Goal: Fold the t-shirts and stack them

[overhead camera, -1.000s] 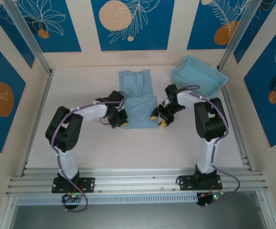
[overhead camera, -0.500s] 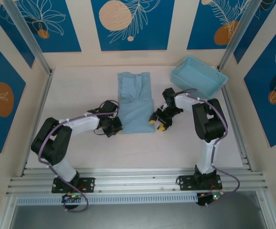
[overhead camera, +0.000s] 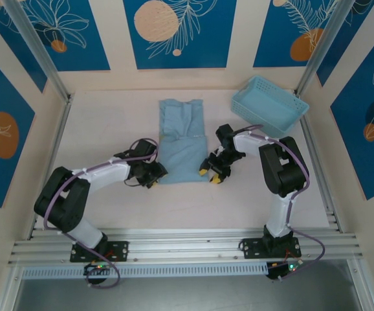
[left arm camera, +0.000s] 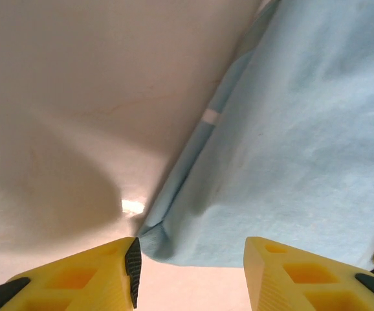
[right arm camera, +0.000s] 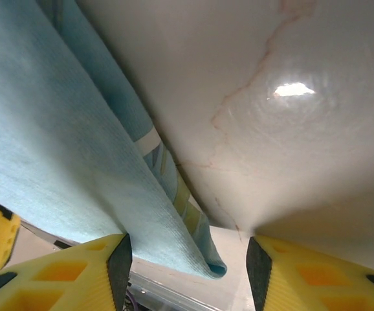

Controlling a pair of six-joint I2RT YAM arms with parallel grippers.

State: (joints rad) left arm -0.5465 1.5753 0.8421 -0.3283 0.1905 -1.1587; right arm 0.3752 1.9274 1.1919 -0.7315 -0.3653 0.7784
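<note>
1. The light-blue t-shirt (overhead camera: 182, 139) lies in the middle of the top view on the white table (overhead camera: 109, 129). It is folded into a narrow strip that runs from the centre toward the top of the frame. Its lower half is doubled over, which leaves a crosswise edge about halfway up.
2. The left gripper (overhead camera: 156, 173) sits low at the shirt's lower-left corner, just left of centre in the top view.
3. In the left wrist view its yellow fingers (left arm camera: 77, 278) stand wide apart along the bottom edge. The folded corner of the shirt lies on the table in the gap, close to the left-hand finger. Nothing is pinched.
4. The right gripper (overhead camera: 211, 175) sits at the shirt's lower-right corner, just right of centre in the top view.
5. In the right wrist view its yellow fingers (right arm camera: 64, 272) are also spread wide at the bottom of the frame. The layered corner of the cloth points down between them, and the pads are not closed on it. A pale stripe shows along the fold.
6. A light-blue lattice basket (overhead camera: 258, 116) sits tilted in the upper right of the top view, apart from the shirt.
</note>
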